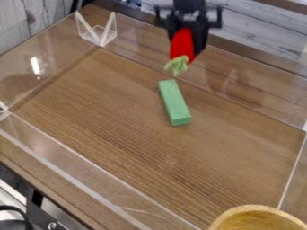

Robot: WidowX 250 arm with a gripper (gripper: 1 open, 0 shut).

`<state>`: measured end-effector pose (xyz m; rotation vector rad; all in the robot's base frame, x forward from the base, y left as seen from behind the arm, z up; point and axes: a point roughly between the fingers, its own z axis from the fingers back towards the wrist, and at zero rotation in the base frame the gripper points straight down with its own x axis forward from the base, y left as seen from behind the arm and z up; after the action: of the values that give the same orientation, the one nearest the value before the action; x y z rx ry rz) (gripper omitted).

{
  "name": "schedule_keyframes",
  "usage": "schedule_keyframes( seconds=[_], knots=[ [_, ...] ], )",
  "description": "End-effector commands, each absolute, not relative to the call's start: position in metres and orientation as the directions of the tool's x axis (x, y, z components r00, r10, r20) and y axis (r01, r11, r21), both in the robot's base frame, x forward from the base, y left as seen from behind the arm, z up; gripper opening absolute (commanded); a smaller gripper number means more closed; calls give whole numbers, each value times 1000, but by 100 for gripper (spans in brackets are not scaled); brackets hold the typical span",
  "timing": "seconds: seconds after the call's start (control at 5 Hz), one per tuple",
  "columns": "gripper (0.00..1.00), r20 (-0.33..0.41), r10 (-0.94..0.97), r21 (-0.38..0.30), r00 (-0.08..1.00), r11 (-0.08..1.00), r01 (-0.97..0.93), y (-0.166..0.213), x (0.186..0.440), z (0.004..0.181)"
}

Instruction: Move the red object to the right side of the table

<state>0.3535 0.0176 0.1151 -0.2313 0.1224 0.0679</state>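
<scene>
The fingers [184, 47] are closed on the red object [181, 43] — a small bright-red toy fruit that hangs between them with its pale green leafy end [177, 64] pointing down. The grip sits on the upper red part of the fruit, and the dark arm rises out of the top of the picture above it. The fruit is lifted clear of the counter [144, 153]; it hangs near the far edge, a little right of the middle as the camera sees it, with a faint shadow on the wood beside it.

Just below the leafy end, and not touching it, lies a long green block [175, 102] flat on the brown wood grain, its length running toward the camera and slightly to the right.

Low clear acrylic walls [48, 171] border the counter. Two small clear triangular pieces [95, 30] stand at the far left corner. At the bottom right corner a rounded yellow rim [258, 218] shows — too little of it to say what it is.
</scene>
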Motion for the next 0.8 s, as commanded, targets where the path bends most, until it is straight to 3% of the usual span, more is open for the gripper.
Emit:
schedule_keyframes(
  seconds=[0.0,0.4,0.6],
  knots=[
    [0,-31,-26,-217,999,976,19,15,361,162],
    [0,-72,-149,-192,986,972,133,-10,360,116],
    [0,-86,-209,-191,974,963,189,-24,361,108]
  ],
)
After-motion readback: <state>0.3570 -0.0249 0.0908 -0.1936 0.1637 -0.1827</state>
